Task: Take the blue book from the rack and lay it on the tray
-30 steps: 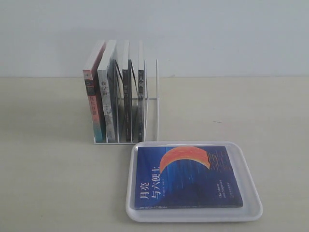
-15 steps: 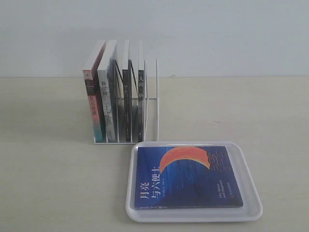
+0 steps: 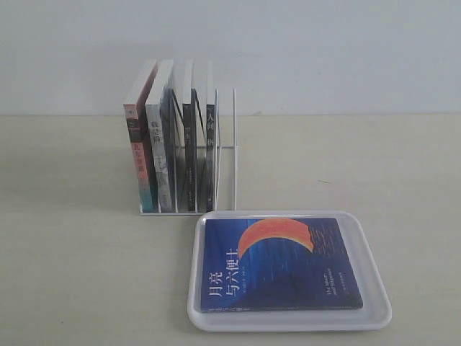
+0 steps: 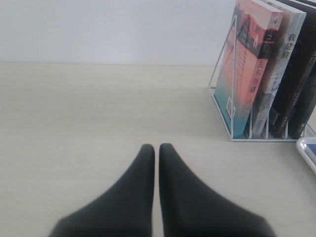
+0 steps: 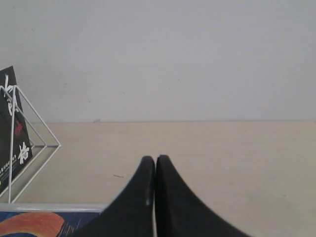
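Task apparently complete: the blue book (image 3: 281,263) lies flat, cover up, inside the tray (image 3: 288,322), at five o'clock from the rack (image 3: 234,151). The left gripper (image 4: 156,148) and right gripper (image 5: 155,159) are both pinched closed on nothing.

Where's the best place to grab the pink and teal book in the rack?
Probably the top of its spine, coming from above on the spine side. The pink and teal book stands nearly upright at one end of the rack, so its outer cover is free, while the next book crowds the other side.
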Motion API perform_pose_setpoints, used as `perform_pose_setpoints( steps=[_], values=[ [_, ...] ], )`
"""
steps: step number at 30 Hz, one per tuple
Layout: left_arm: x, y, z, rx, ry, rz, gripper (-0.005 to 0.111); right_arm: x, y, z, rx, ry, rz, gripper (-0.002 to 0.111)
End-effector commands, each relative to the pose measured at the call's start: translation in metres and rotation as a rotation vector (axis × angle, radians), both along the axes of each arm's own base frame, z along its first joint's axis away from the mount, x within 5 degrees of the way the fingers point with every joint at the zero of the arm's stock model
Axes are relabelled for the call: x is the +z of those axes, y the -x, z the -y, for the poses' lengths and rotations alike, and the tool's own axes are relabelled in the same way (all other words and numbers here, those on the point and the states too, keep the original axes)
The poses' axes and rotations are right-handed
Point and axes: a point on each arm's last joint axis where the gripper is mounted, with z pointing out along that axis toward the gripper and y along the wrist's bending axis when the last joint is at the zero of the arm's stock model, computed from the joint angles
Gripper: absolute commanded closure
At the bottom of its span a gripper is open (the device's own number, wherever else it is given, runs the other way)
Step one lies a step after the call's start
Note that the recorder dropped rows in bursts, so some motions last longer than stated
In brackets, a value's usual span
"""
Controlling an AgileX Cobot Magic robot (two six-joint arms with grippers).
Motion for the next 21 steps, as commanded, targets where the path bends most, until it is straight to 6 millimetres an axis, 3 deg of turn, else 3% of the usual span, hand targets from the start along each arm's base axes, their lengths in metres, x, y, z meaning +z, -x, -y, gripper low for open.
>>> perform_pose_setpoints(
  steps=[1, 8, 21],
  values=[
    [0.001, 0.000, 0.000, 0.002, 0.004, 0.008, 0.103, -0.007, 0.001, 0.000, 0.002, 0.011, -0.061, 0.108],
    [0.001, 0.000, 0.000, 0.002, 0.004, 0.008, 0.103, -0.009, 0.003, 0.002, -0.010, 0.069, -0.075, 0.108],
    [0.001, 0.000, 0.000, 0.002, 0.004, 0.008, 0.103, -0.023, 0.030, 0.008, -0.088, 0.063, -0.171, 0.108]
  ],
)
